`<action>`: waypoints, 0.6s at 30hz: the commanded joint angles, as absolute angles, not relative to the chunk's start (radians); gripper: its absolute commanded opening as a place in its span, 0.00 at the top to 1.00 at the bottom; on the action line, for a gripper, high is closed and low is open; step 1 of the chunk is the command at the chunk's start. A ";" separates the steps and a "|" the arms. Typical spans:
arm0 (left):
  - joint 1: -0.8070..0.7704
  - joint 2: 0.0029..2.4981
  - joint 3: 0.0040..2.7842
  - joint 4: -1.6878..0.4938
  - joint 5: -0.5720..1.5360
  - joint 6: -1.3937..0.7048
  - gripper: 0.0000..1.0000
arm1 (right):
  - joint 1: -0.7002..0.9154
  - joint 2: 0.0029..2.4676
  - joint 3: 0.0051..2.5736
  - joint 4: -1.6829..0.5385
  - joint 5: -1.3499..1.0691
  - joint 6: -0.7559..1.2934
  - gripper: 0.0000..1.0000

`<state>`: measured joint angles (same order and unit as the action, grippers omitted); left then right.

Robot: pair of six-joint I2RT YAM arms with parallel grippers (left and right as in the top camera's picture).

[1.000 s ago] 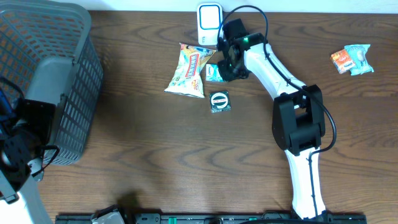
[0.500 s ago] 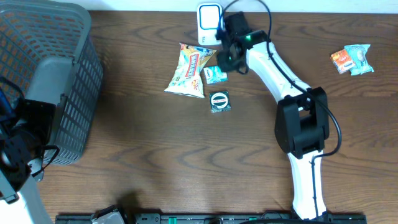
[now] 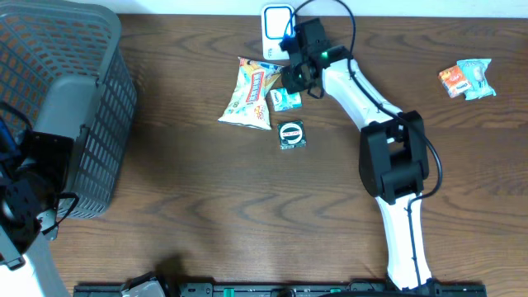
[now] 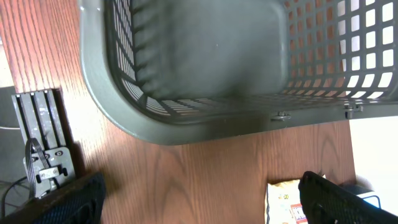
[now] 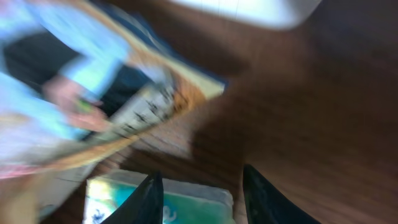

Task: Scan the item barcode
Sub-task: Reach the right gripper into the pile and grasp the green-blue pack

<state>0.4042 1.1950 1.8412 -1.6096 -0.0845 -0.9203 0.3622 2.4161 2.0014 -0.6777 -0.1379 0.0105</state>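
Wood-grain table [image 3: 247, 206], crinkly snack bag [image 3: 250, 92], flat teal packet [image 3: 286, 100]

basket [image 3: 49, 41] left | scanner [image 3: 278, 31] behind snack bag [image 3: 252, 91] | packets [image 3: 467, 79] right

No legible text: print on snack bag [image 3: 250, 92], teal packet [image 3: 286, 100] too blurred.

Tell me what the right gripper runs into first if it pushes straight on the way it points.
Probably the teal packet, lying just below the right gripper; blur leaves depth unclear. Missing that, it meets the table beside the snack bag's corner.
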 commanded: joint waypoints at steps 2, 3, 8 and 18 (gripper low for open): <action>0.409 1.195 1.848 -1.657 -0.094 -0.926 0.02 | 0.361 2.449 2.000 -0.728 -0.137 -0.002 0.64; 0.409 1.195 1.848 -1.657 -0.094 -0.926 0.02 | 0.359 2.448 2.001 -0.749 -0.127 -0.001 0.65; 0.409 1.195 1.848 -1.657 -0.094 -0.926 0.02 | 0.348 2.405 2.001 -0.920 -0.062 -0.002 0.70; 0.409 1.195 1.848 -1.657 -0.094 -0.926 0.03 | 0.347 2.243 2.001 -1.192 -0.028 -0.061 0.57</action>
